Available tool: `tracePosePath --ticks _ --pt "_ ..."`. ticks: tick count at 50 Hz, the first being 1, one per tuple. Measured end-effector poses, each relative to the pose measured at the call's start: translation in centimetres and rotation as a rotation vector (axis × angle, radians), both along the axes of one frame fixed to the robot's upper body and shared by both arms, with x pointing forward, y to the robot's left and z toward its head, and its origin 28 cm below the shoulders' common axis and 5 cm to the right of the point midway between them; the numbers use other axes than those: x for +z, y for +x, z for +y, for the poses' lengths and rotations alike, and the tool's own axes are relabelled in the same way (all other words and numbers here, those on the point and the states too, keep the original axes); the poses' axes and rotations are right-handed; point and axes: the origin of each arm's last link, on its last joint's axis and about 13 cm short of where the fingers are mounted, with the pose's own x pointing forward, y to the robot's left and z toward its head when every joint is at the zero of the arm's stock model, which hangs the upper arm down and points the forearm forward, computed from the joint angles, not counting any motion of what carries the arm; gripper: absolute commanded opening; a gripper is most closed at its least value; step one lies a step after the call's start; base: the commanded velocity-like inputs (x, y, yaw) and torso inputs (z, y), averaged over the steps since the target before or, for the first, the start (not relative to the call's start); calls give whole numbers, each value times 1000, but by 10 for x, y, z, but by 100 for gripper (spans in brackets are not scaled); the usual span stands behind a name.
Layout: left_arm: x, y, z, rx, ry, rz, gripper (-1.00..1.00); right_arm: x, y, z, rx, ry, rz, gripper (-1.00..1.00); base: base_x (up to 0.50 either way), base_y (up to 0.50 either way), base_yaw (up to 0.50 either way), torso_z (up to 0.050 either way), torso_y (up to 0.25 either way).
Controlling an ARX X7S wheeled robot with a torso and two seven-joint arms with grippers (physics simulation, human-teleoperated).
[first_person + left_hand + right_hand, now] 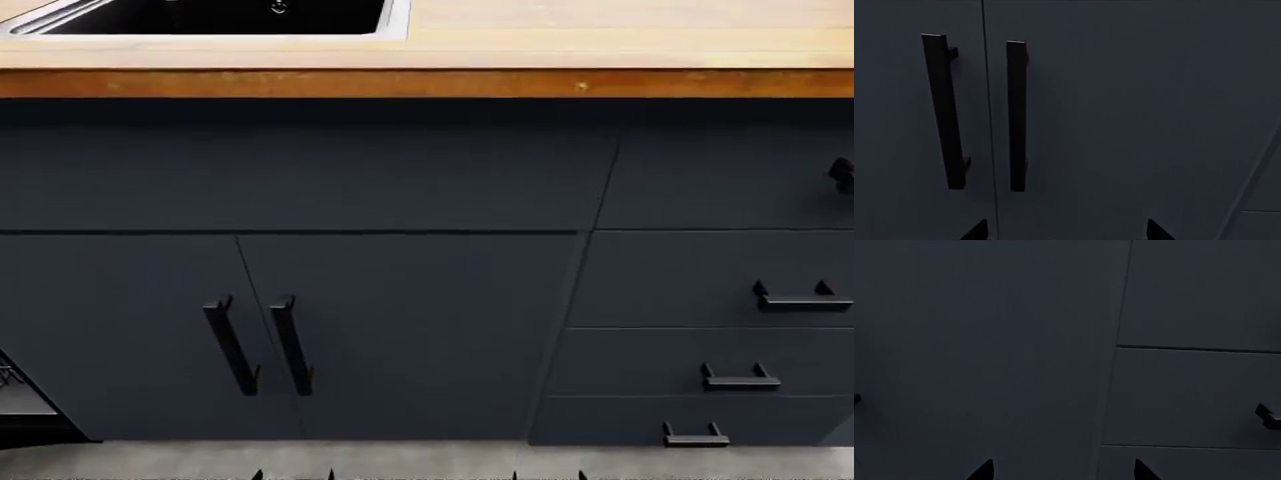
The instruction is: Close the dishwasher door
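Of the dishwasher door I see at most a black sliver [40,428] at the head view's lower left edge, under a bit of grey wire rack [19,390]; the rest is out of view. My left gripper [1067,232] is open, its dark fingertips [977,231] spread wide in front of two navy cabinet doors with black vertical bar handles [1016,115]. The right gripper [1064,472] is also open and empty, facing the seam between a cabinet door [987,355] and the drawer fronts [1194,395]. Both grippers only peek in at the head view's bottom edge.
A wooden countertop [561,60] with a sink [214,18] runs above the navy cabinets [400,330]. Drawers with short black handles [741,380] stack at the right. A strip of grey floor [427,458] lies below.
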Motion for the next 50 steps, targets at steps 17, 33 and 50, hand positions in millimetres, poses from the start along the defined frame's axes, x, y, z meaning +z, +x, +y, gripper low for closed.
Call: tracePosePath --ticks 17,33,50 --pt "0 0 0 0 -1 0 100 0 0 0 0 1 0 100 0 0 0 -50 0" --pt "0 0 0 0 0 1 100 0 0 0 0 0 1 100 0 0 0 -50 0" --pt "0 0 0 0 -1 1 100 0 0 0 0 1 1 100 0 0 0 -50 0"
